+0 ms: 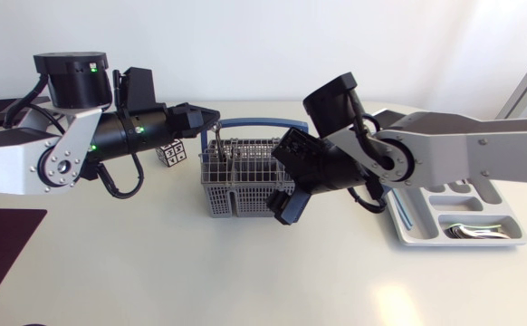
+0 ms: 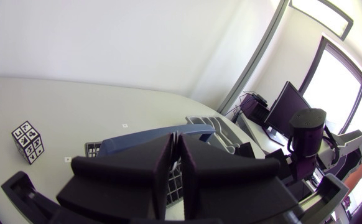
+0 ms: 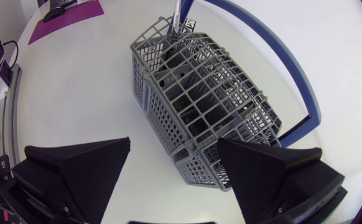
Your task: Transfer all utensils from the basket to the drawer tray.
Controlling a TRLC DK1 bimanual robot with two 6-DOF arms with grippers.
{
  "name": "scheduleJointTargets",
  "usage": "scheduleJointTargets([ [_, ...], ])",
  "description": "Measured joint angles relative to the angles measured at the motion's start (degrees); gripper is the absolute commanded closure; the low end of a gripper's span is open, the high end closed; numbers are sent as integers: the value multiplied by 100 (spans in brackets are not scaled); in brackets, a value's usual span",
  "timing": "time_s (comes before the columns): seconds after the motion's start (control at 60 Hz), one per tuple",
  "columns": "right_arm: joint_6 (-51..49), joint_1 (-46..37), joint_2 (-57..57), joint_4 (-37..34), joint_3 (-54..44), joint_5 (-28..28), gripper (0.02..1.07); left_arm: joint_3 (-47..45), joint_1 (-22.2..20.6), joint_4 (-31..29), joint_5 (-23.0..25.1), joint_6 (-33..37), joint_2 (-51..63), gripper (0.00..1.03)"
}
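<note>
Basket (image 3: 199,99) ahead of R end effector (image 3: 173,143)

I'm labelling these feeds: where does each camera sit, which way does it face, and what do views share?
Head view: fixed above the table, looking down; left gripper and right gripper at the basket, drawer tray beside.
Left wrist view: on the left arm, facing across the table past its own shut gripper towards the drawer tray.
Right wrist view: on the right arm, looking down at the basket ahead of its own open gripper.
Shared: all three show the basket.
</note>
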Motion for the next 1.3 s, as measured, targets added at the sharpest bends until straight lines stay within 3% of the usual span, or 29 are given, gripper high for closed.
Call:
scheduleJointTargets([
  [0.25, 170, 166, 61, 426, 258, -4, 8, -37, 0, -2, 15, 0, -138, 100],
  [0.367, 205, 254, 131, 695, 402, -2, 16, -37, 0, 0, 15, 0, -138, 100],
  [0.483, 243, 356, 205, 911, 404, -7, 40, -39, 0, 0, 15, 0, -138, 100],
  [0.55, 258, 420, 308, 1082, 411, -11, 66, -48, 0, 2, 15, 0, -138, 100],
  [0.65, 260, 483, 494, 1386, 413, -22, 93, -48, 0, 7, 15, 0, -138, 100],
  [0.867, 254, 498, 990, 1733, 608, 15, 94, -70, 0, 44, 15, 0, -138, 100],
  [1.05, 254, 481, 1799, 1462, 1202, 127, 94, -72, 0, 103, 22, 0, -138, 100],
  [1.233, 254, 376, 1908, 1309, 1397, -48, 94, -74, -11, 107, 42, -2, -138, 100],
  [1.267, 254, 363, 1884, 1325, 1375, -70, 93, -74, -11, 107, 63, 0, -140, 100],
  [1.3, 256, 354, 1829, 1331, 1318, -66, 84, -74, -11, 107, 83, -2, -140, 100],
])
